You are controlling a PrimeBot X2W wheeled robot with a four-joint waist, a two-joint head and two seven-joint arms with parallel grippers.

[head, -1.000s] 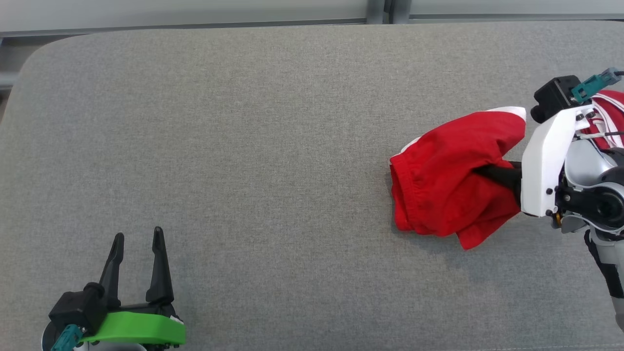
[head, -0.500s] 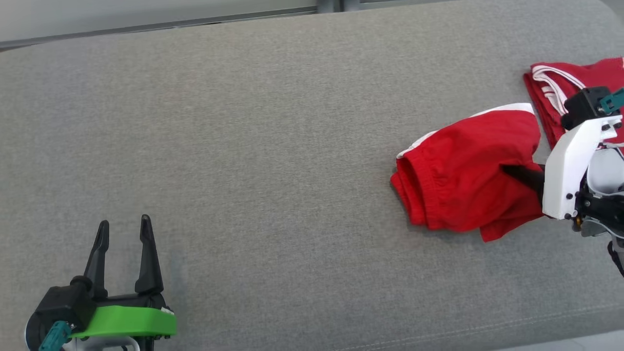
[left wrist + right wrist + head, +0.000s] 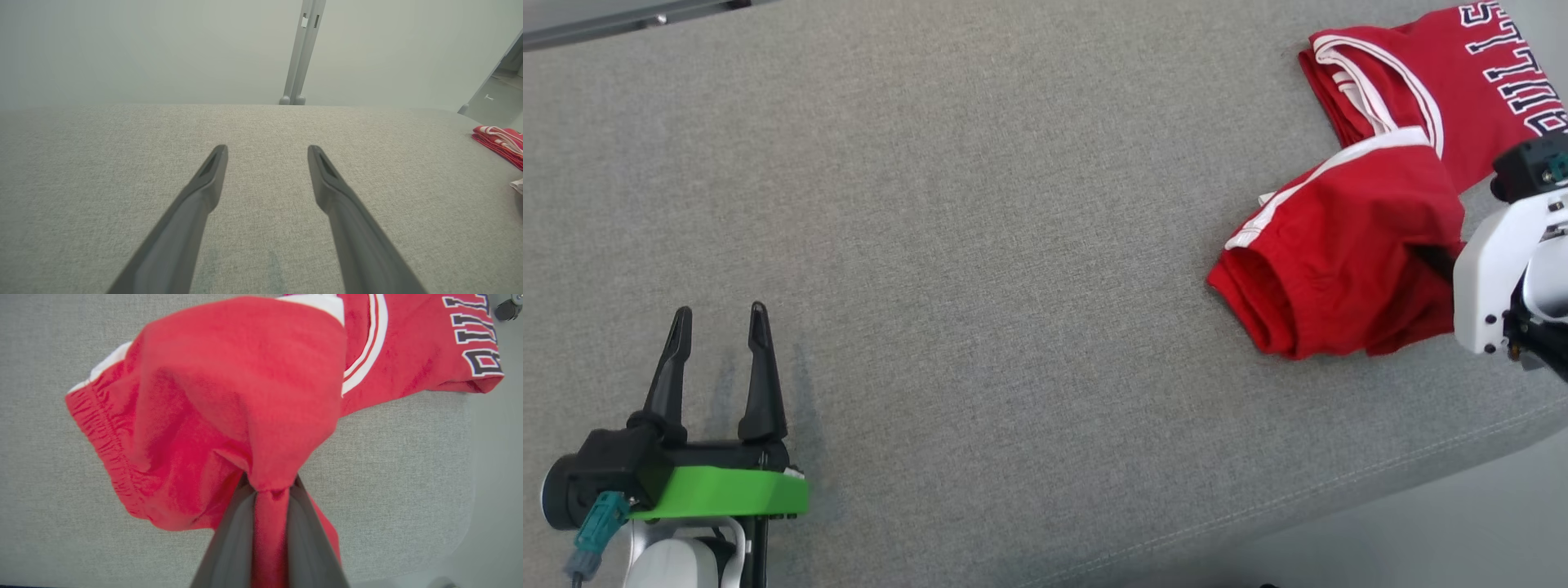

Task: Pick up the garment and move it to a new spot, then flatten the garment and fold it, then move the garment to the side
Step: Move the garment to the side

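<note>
Grey padded surface [image 3: 980, 204]: a lettered red jersey [image 3: 1437, 90] lies at its far right end. The folded red shorts [image 3: 1347, 253] sit just beside it, overlapping its edge, a bunch of cloth pinched tight in my right gripper [image 3: 270, 490]. Judged step is the move aside, so next I should lower them flat before letting go; my left gripper [image 3: 717, 314] hovers well apart, fingers wide and holding nothing.

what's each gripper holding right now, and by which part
The right gripper is shut on the red garment, pinching a bunched fold of cloth on the side away from its elastic-gathered opening. The left gripper is open and holds nothing.
</note>
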